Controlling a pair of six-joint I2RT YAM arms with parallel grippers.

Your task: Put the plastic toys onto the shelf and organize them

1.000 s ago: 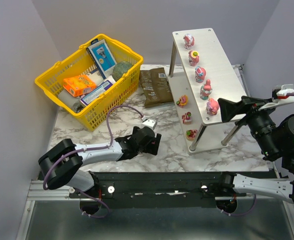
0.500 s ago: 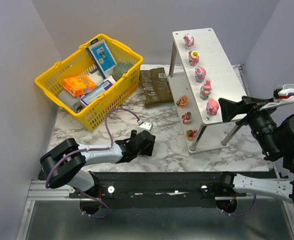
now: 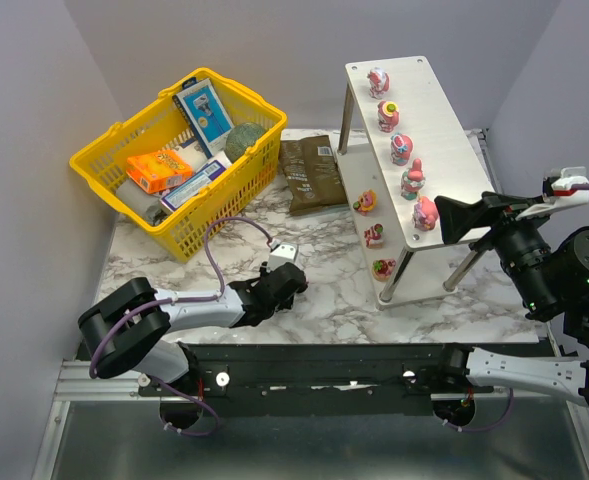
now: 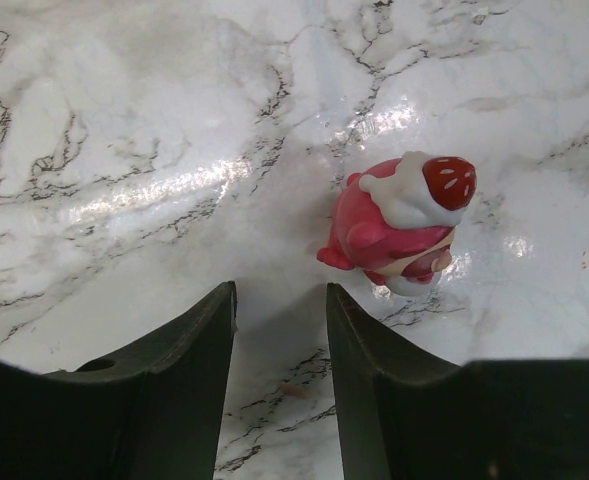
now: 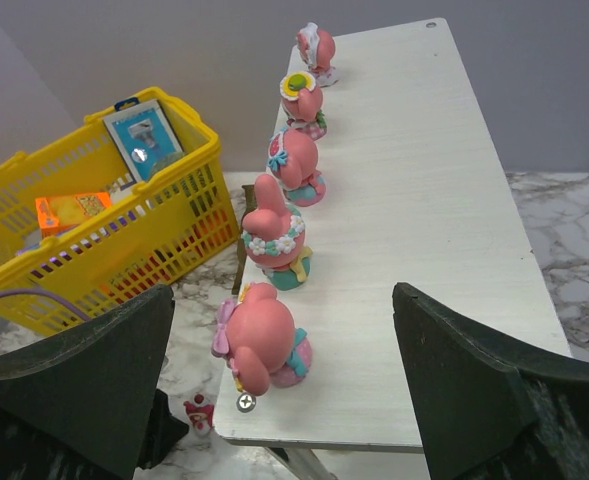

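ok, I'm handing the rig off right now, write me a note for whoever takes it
Left gripper: low over the table, jaws down to a narrow gap, nothing between them. A pink strawberry-capped toy stands just beyond its tips, off to one side, not gripped.
Right gripper: wide open, empty, at the shelf's near end.
Done: five toys in a row on the top board, three more toys on the lower tier.
To do: grasp the table toy and shelve it.
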